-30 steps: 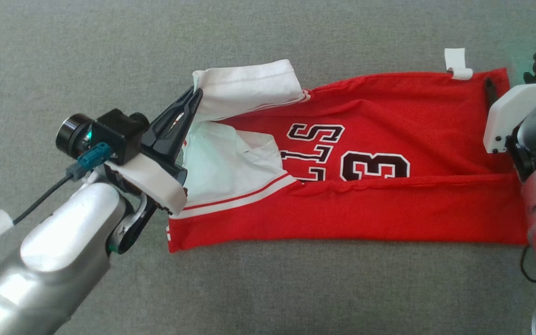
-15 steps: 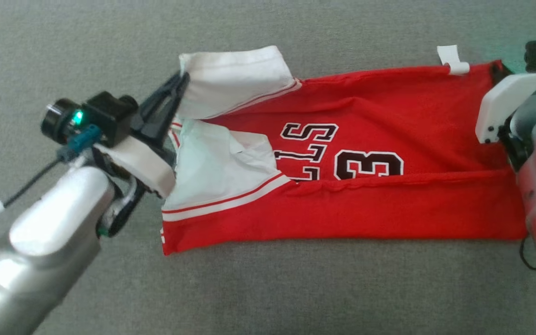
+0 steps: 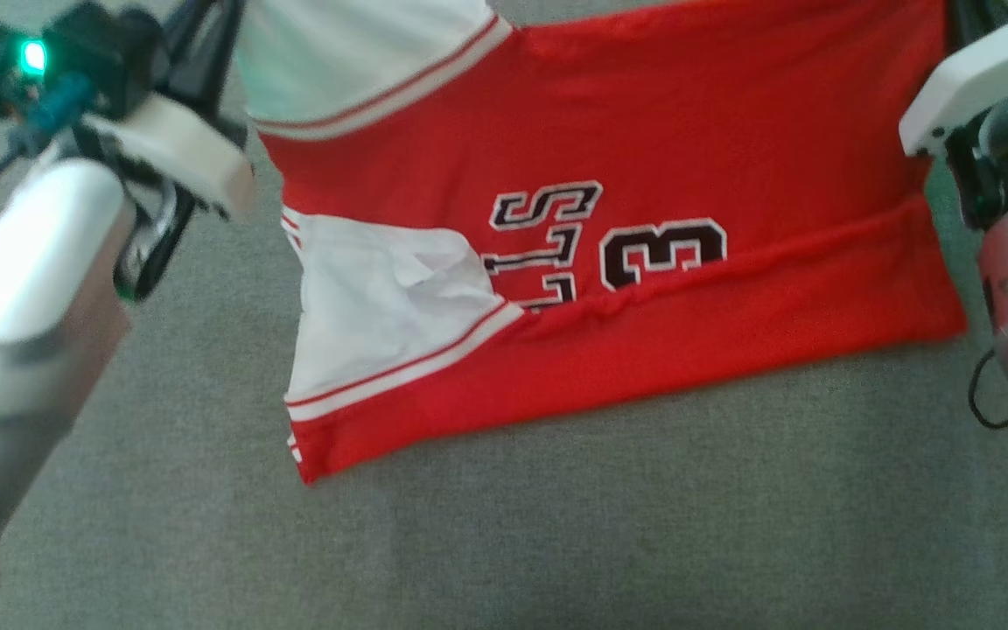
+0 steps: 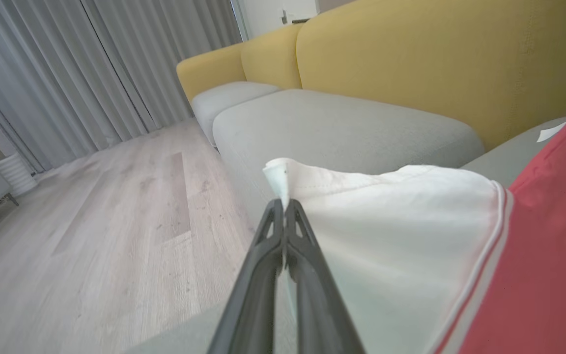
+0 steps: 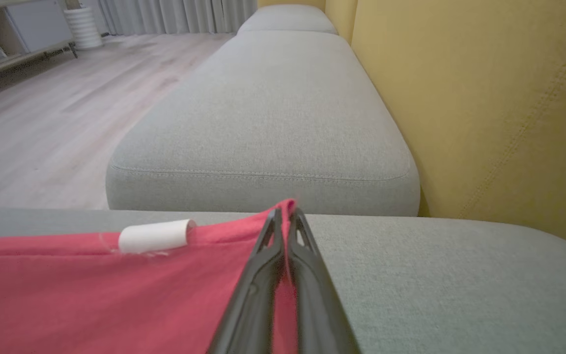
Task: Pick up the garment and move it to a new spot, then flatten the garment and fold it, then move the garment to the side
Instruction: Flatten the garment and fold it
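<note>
Garment: the red jersey (image 3: 731,157) fills the centre and top of the head view. Its upper edge is raised between the two arms, and its lower edge lies on the grey sofa seat (image 3: 556,542).
Left end effector: the left end effector (image 4: 283,204) is clenched on the corner of the white sleeve (image 4: 386,216), at the middle of the left wrist view.
Right end effector: the right end effector (image 5: 285,211) is clenched on the red corner of the hem, at the middle of the right wrist view.
Risk, slipping: I think each grip takes only a thin bit of cloth at the fingertips. A quick pull, or the arms going too far apart, can draw a corner out.
Risk, fold: the lower band is doubled over and touches the seat. If it drags there, it can open or wrinkle, I think.
Risk, tilt: the cloth already hangs slanted, so uneven arms can lay it down crooked.
Writing: there are black characters with a white outline, an "S" (image 3: 548,206) and a "3" (image 3: 663,254). The other letters go under the fold and I cannot read them.
Label: a small white tag (image 5: 154,236) is rolled up at the hem, and no text shows on it.
</note>
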You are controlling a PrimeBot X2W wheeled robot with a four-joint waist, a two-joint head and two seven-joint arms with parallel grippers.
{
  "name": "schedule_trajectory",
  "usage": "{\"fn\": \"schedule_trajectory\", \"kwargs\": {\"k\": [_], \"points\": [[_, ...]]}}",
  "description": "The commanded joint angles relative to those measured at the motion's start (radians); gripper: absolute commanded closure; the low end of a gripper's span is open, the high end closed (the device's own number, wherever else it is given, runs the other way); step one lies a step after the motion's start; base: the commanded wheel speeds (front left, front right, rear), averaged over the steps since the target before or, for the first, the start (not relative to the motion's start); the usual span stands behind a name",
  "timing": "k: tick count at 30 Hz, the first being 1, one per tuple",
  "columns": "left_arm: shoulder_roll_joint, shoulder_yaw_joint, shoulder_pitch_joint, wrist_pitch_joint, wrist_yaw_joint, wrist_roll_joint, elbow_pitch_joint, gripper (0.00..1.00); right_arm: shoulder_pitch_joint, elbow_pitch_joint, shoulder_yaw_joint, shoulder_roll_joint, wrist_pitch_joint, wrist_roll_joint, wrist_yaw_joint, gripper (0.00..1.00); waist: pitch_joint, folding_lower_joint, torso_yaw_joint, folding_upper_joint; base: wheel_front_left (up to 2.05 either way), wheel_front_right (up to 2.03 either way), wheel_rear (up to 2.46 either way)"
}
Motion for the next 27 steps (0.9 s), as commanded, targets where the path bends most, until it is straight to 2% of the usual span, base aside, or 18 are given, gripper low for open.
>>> {"fn": "schedule_trajectory", "kwargs": {"k": [1,7,13,22,27], "points": [[0.026,0.055,-0.08,-0.025,-0.001,0.013,0.014,1.0,-0.044,-0.042,0.025,0.003,-0.027,0.023,-0.001,1.0,0.004,0.0,-0.004,0.0,0.0,0.0,0.0],[-0.03,0.069,-0.154,-0.114,0.006,0.043,0.15,1.0,-0.052,-0.065,0.097,-0.006,-0.094,0.101,-0.001,1.0,0.001,0.0,-0.012,0.0,0.0,0.0,0.0],[-0.061,0.05,-0.132,-0.139,-0.029,0.067,0.204,1.0,-0.017,-0.083,0.203,-0.053,-0.11,0.169,-0.001,1.0,-0.022,0.0,0.0,0.0,0.0,0.0,0.0],[-0.047,0.025,-0.016,-0.141,-0.072,0.057,0.171,1.0,0.104,-0.15,0.395,-0.155,-0.061,0.314,-0.001,1.0,-0.079,0.0,0.036,0.0,0.0,0.0,0.0],[-0.026,-0.009,0.067,-0.084,-0.095,0.029,0.09,1.0,0.176,-0.191,0.502,-0.236,-0.011,0.394,-0.001,1.0,-0.105,0.0,0.061,0.0,0.0,0.0,0.0]]}}
